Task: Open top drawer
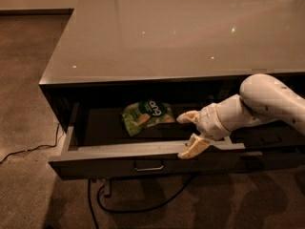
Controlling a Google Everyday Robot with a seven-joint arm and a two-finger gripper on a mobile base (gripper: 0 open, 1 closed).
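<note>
The top drawer [109, 165] stands pulled out from under the glossy grey counter [167, 32]. Its dark front carries a small metal pull handle [148, 166] at the centre. A green snack bag [145, 116] lies on the drawer floor. My gripper [189, 133], on a white arm coming in from the right, sits at the drawer's front edge, right of the handle. Its cream fingers are spread apart. One fingertip [187, 117] is inside the drawer near the bag. The other rests over the top of the drawer front. It holds nothing.
Black cables [133, 206] run over the carpet under and in front of the cabinet, and one trails off to the left [24, 151]. A lower dark drawer front [267, 140] shows at the right behind the arm. Carpeted floor lies left of the cabinet.
</note>
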